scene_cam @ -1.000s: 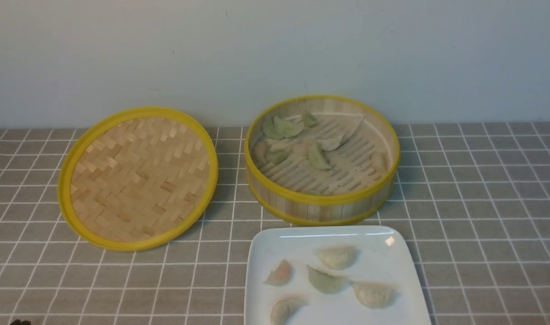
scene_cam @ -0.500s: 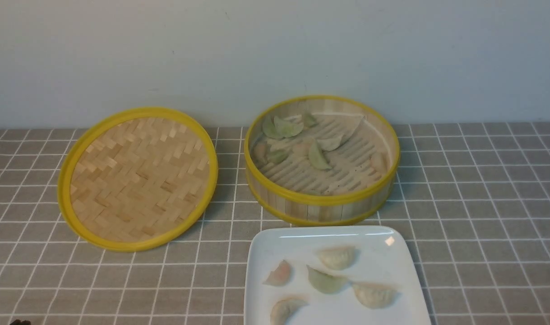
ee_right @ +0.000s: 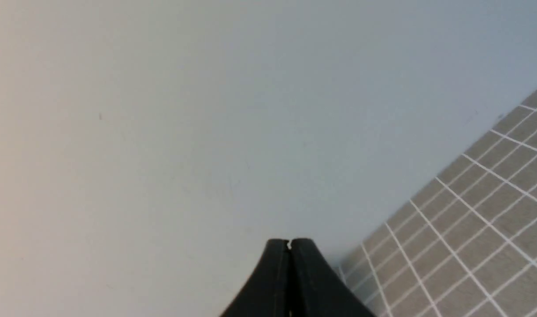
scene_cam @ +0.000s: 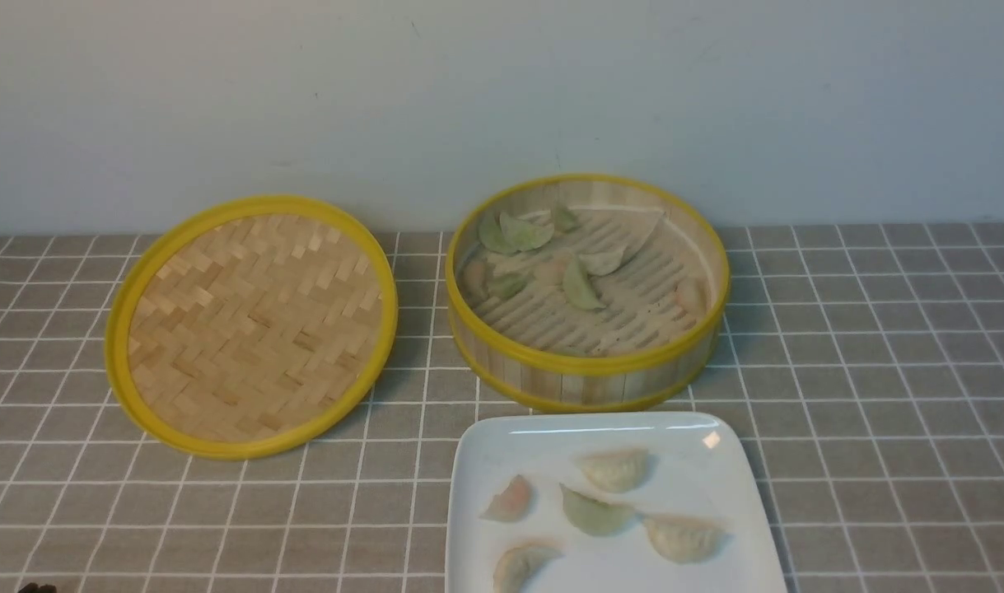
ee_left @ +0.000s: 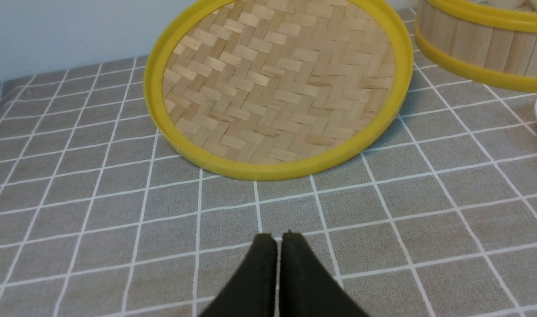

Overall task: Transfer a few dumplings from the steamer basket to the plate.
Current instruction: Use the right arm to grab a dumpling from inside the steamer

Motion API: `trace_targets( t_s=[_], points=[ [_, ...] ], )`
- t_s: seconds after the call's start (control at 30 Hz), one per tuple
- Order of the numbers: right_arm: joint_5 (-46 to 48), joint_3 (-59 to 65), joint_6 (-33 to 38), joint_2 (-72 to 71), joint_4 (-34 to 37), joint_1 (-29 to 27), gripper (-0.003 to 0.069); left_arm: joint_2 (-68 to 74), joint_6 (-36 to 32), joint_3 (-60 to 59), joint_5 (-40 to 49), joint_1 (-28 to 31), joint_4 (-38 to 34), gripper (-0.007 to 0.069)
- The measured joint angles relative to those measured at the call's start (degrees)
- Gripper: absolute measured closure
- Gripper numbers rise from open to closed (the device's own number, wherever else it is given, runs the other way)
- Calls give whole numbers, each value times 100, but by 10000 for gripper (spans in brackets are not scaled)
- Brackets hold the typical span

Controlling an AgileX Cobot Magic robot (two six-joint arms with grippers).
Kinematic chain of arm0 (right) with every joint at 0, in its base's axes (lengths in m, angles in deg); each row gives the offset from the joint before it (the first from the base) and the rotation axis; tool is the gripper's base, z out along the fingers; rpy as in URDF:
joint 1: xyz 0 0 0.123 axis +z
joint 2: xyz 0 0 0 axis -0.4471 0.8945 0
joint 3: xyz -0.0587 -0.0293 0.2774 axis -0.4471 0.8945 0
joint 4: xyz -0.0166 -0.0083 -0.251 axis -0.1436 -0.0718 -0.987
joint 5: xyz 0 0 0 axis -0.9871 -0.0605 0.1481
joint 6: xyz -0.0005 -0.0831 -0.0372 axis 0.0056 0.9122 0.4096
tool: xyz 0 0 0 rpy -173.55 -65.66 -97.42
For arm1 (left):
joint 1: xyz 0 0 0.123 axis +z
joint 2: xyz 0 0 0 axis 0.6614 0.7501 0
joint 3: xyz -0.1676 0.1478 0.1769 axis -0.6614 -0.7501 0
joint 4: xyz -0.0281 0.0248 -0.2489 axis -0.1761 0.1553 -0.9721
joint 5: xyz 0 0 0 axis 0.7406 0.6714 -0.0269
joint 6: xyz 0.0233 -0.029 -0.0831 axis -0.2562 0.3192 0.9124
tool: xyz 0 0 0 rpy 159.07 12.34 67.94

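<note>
The round bamboo steamer basket stands at the back centre with several pale green and cream dumplings on its slatted floor. In front of it the white square plate carries several more dumplings. My left gripper is shut and empty, hovering over the cloth near the woven lid, well left of the plate. My right gripper is shut with nothing in it and points at the bare wall. Neither gripper's fingers show in the front view.
The flat woven bamboo lid with a yellow rim lies left of the basket and appears large in the left wrist view as the lid. A grey checked cloth covers the table up to the pale wall.
</note>
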Motion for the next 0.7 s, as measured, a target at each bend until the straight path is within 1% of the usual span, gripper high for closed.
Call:
trace_targets(
  t_s=[0.2, 0.3, 0.33, 0.4, 0.43, 0.5, 0.57, 0.67, 0.7],
  points=[
    [-559, -27, 22, 0, 280, 12, 673, 0, 0, 0, 0, 0, 0, 629],
    [-7, -548, 268, 100, 147, 61, 673, 0, 0, 0, 0, 0, 0, 629],
    [263, -833, 350, 285, 8, 89, 673, 0, 0, 0, 0, 0, 0, 629],
    [1235, -1793, 719, 1040, -301, 152, 673, 0, 0, 0, 0, 0, 0, 629],
    [1664, -2081, 822, 1315, -426, 176, 673, 0, 0, 0, 0, 0, 0, 629],
    [2727, -2965, 1187, 2251, -661, 196, 673, 0, 0, 0, 0, 0, 0, 629],
    [4269, -4305, 1807, 3699, -847, 201, 673, 0, 0, 0, 0, 0, 0, 629],
    [5408, -5319, 2148, 5044, -953, 201, 671, 0, 0, 0, 0, 0, 0, 629],
    [5657, -5704, 2212, 5430, -984, 201, 670, 0, 0, 0, 0, 0, 0, 629]
  ],
)
